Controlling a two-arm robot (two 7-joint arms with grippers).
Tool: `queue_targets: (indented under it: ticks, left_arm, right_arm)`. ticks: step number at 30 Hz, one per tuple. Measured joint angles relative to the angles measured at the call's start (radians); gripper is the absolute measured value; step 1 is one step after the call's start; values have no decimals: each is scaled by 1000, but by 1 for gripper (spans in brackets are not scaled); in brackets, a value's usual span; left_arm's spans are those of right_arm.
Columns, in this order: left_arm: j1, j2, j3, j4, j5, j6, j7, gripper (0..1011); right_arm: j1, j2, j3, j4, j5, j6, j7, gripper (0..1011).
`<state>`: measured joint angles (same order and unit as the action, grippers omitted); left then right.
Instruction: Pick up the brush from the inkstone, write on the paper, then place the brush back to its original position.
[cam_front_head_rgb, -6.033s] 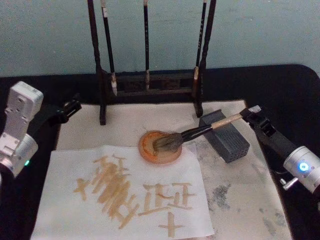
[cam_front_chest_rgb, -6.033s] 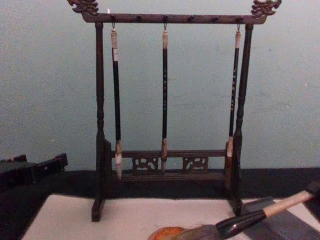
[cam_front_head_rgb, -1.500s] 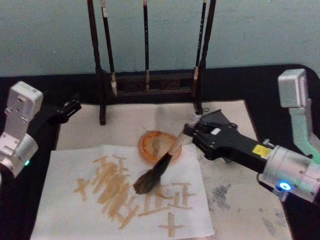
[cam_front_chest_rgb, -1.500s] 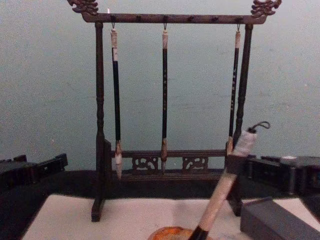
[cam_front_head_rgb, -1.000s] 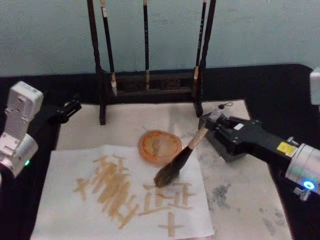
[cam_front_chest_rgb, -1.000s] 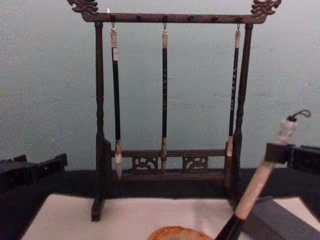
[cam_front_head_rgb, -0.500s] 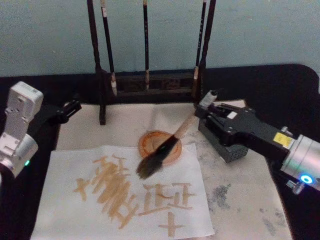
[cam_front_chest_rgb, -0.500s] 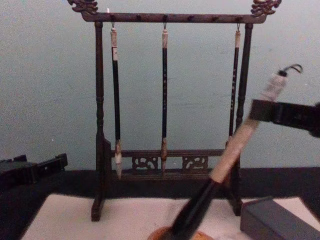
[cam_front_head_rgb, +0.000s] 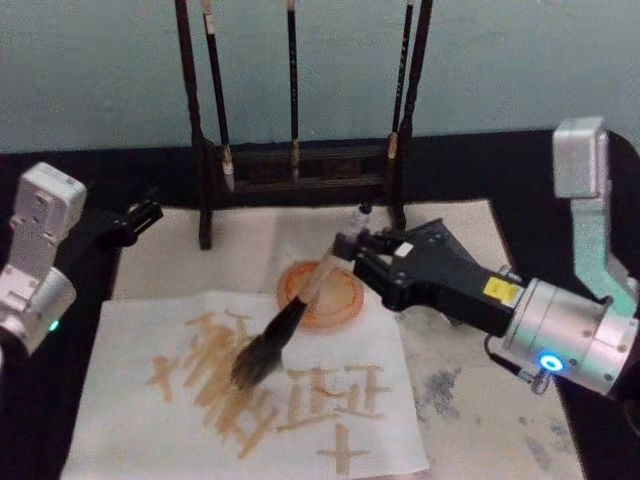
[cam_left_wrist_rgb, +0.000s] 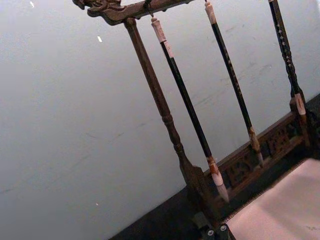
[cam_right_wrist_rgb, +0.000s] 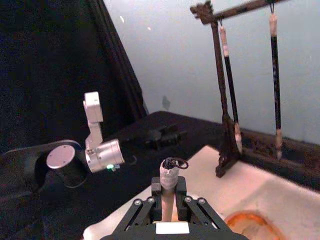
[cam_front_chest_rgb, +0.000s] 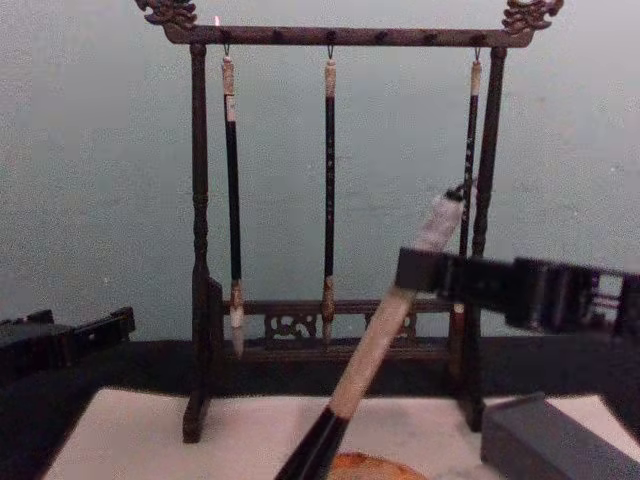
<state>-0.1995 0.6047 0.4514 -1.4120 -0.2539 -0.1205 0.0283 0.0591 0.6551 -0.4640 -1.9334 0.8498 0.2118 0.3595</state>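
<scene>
Right hand: extended from the right side over the mat, pressed together on the brush. In the right wrist view its fingers pinch the pale handle just below the white end cap.

Brush: held off the inkstone and tilted. The cap points up and toward the rack; the bristles point down and toward the robot's left. The handle crosses above the left rim of the inkstone. The bristle tip lies over the ochre strokes on the paper; contact with the sheet cannot be confirmed. In the chest view the brush slants across the front of the rack.

Paper: flat on the table, front left of the inkstone.

Left hand: at the left edge of the mat, well apart from the brush. It is spread wide open.

Grey block: stands right of the inkstone.
</scene>
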Motion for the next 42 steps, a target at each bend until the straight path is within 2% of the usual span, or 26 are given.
queue_targets:
  ticks: [6, 12, 19, 27, 33, 38, 42]
  left_arm:
    - [0, 0, 0, 0, 0, 0, 0, 1002]
    - [0, 0, 0, 0, 0, 0, 0, 1002]
    - [0, 0, 0, 0, 0, 0, 0, 1000]
    - [0, 0, 0, 0, 0, 0, 0, 1002]
    - [0, 0, 0, 0, 0, 0, 0, 1002]
    - [0, 0, 0, 0, 0, 0, 0, 1002]
    - [0, 0, 0, 0, 0, 0, 0, 1002]
  right_arm:
    - [11, -10, -17, 38, 10, 8, -2, 166]
    - [-6, 2, -6, 54, 28, -9, -2, 166]
    - [-54, 37, 41, 52, 58, -37, -8, 166]
    - [-138, 96, 129, 32, 104, -80, -15, 166]
    - [-185, 121, 193, 6, 136, -111, -15, 166]
    - [-185, 120, 204, -26, 136, -126, -12, 166]
    - [-156, 102, 179, -51, 112, -125, -12, 166]
